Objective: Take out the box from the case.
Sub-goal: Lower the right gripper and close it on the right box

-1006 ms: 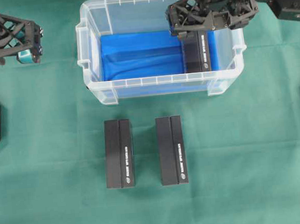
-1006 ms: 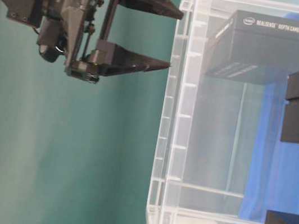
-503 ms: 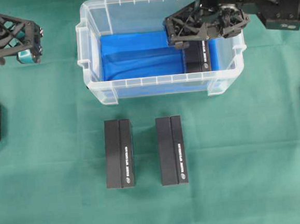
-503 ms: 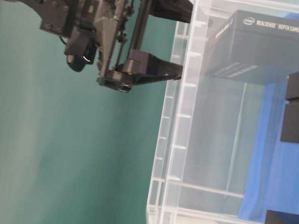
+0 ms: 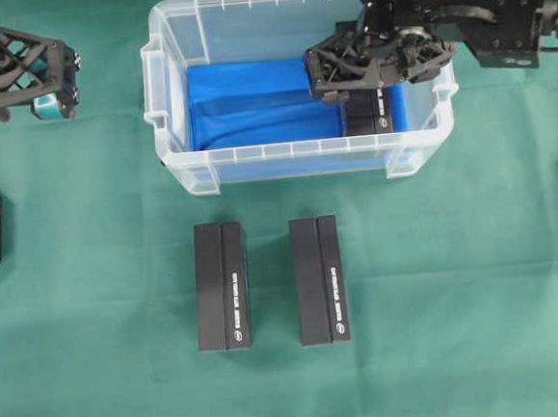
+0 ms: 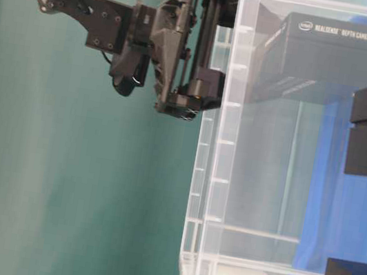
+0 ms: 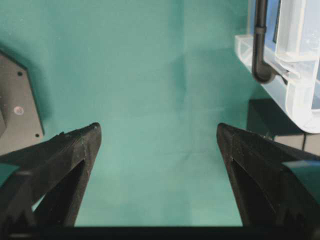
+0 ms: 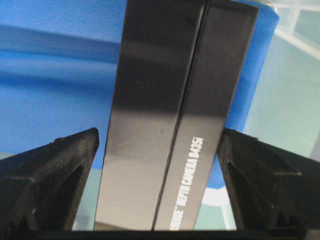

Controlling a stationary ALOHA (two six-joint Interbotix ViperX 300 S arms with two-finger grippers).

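Two long black cardboard boxes (image 5: 222, 286) (image 5: 319, 280) already lie on the green-clothed desk (image 5: 460, 300). One black box (image 5: 373, 112) remains at the right end of the translucent blue-lined plastic case (image 5: 168, 92). The right gripper (image 8: 159, 186) straddles it, jaws apart, nothing gripped yet. The left gripper (image 7: 157, 150) hangs over the desk, jaws apart.

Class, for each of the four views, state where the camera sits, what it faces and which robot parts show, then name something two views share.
Overhead: above, looking down at the case, both arms visible.
Table-level: low, image turned sideways, facing the case wall; right gripper entering.
Left wrist: behind the open left gripper, facing green cloth.
Right wrist: behind the open right gripper, its fingers astride the box.
Shared: overhead and right wrist both show that box.
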